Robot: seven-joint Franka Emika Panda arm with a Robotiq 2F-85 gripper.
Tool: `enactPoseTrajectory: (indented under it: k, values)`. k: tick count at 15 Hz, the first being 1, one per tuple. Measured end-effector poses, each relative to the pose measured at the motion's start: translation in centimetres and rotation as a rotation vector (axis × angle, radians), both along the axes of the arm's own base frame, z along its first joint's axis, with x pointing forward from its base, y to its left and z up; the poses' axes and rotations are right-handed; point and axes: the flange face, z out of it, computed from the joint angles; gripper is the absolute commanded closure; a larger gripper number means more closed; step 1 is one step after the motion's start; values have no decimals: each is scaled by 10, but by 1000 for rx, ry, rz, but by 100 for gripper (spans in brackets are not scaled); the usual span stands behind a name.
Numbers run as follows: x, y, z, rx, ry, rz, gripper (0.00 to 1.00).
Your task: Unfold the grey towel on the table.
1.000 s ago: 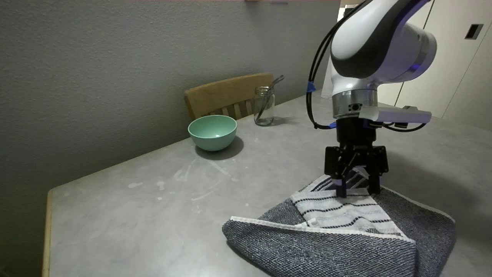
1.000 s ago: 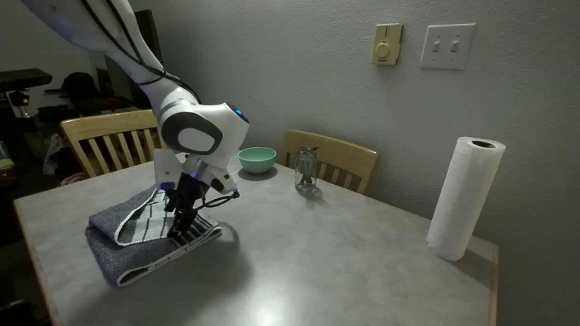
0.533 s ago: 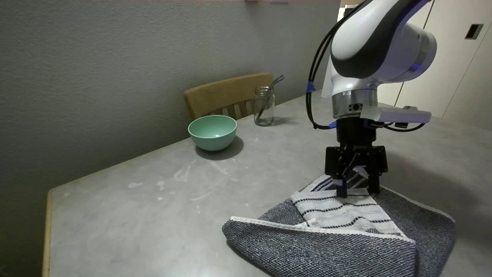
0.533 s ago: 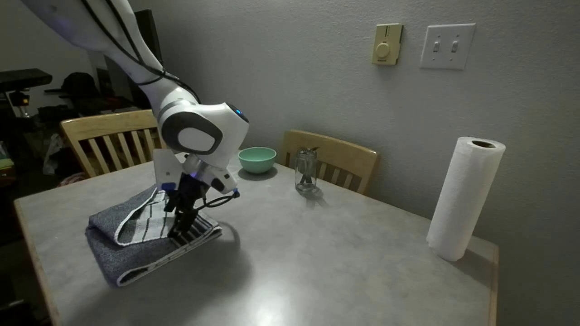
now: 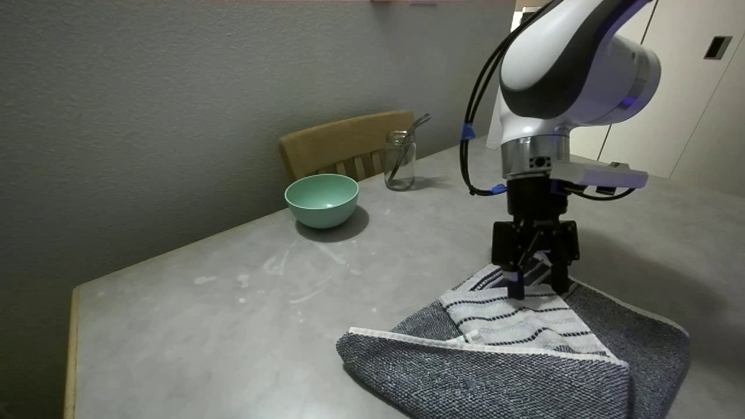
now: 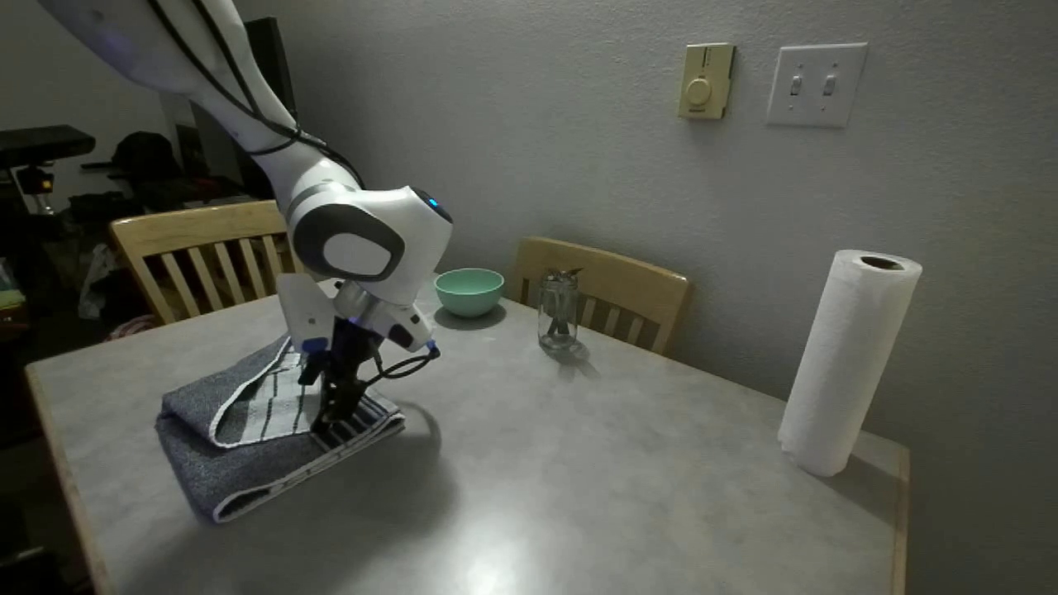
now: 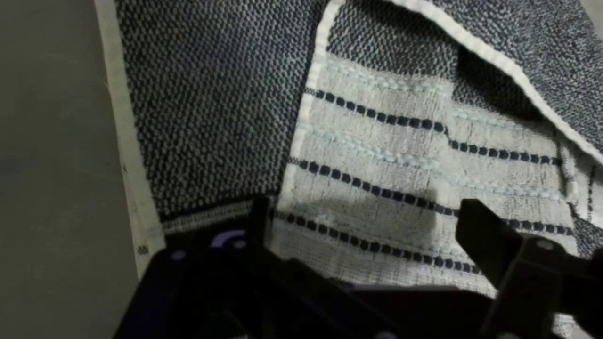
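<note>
The grey towel [image 5: 495, 378] lies partly folded on the light grey table [image 5: 204, 331], with layers overlapping at an angle. Its white striped band [image 7: 391, 160] fills the middle of the wrist view, beside a dark fuzzy part with pale edging. My gripper [image 5: 538, 289] points down over this striped part, low at the cloth. Its jaws stand open and wide apart, one at each side of the striped flap in the wrist view. No cloth is pinched between the fingertips [image 7: 476, 221]. Whether they touch the towel I cannot tell.
A teal bowl [image 5: 322, 203] and a glass jar [image 5: 400, 163] with utensils stand by the wall side, wooden chairs [image 6: 612, 289] behind. A paper towel roll [image 6: 851, 364] stands near the far table corner in an exterior view.
Over the last half second my gripper has turned slightly in place, its jaws staying wide open. The towel has not visibly moved.
</note>
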Motion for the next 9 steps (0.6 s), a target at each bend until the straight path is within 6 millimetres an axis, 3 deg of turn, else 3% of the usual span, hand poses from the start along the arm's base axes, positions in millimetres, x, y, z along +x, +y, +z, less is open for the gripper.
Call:
enactPoseTrajectory:
  k: [4, 5, 6, 9]
  values:
    - [0, 0, -1, 13, -12, 24, 0]
    - [0, 0, 0, 16, -15, 29, 4]
    - [0, 0, 0, 18, -18, 32, 25]
    - [1, 2, 0, 27, -29, 42, 39]
